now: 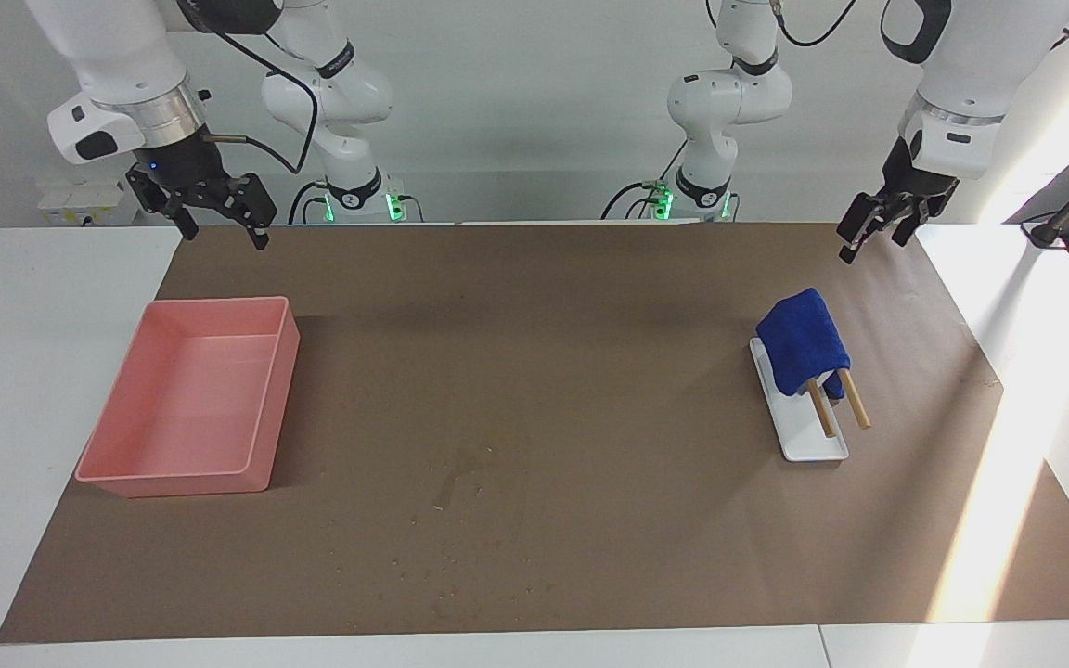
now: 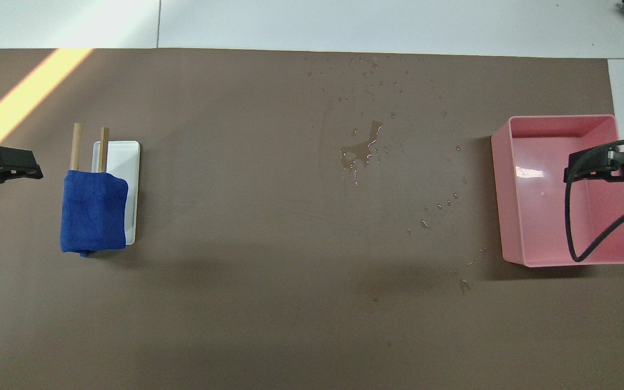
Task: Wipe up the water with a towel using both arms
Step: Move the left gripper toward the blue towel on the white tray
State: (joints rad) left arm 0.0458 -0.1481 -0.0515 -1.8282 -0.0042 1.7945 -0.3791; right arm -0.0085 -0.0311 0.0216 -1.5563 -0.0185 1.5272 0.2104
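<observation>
The blue towel (image 1: pixel 804 341) hangs on two sticks (image 1: pixel 839 404), the water (image 1: pixel 460 468) sits mid-tabletop, and the left gripper (image 1: pixel 874 229) and right gripper (image 1: pixel 215 219) hang apart, holding nothing

You see the counter (image 1: pixel 590 306) from high across it and steeply from overhead; both views share its brown mat (image 2: pixel 268 303).

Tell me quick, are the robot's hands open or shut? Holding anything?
Left gripper: open, empty, up over the brown mat's edge near the towel.
Right gripper: open, empty, waiting up by the pink bin.
</observation>
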